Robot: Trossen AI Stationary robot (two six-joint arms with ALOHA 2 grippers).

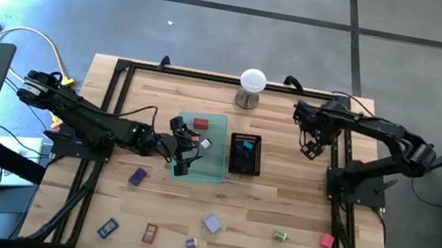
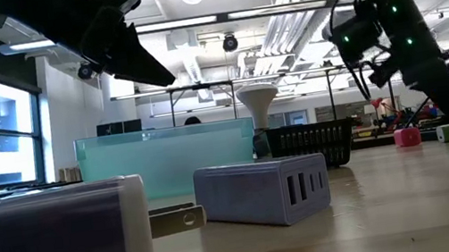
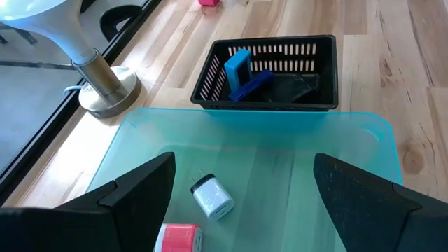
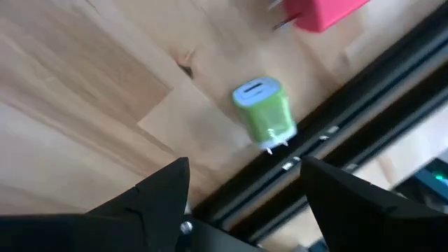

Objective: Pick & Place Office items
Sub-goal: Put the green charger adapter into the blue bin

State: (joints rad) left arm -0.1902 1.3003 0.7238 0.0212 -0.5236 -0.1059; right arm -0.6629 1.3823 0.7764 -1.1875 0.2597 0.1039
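My left gripper hangs open over the translucent green tray, nothing between its fingers. In the tray lie a white charger and a pink block. The black mesh tray beside it holds blue items. My right gripper stands open above the table's right part, pointing steeply down and touching nothing. Its wrist view shows a green charger and a pink block lying on the wood. Other office items lie near the front edge: purple, blue, red, lavender.
A white ball on a metal stand is at the far edge behind the trays. A black frame rail runs along the table's right side next to the right gripper. A large purple charger and a lavender multi-port block lie close to the low camera.
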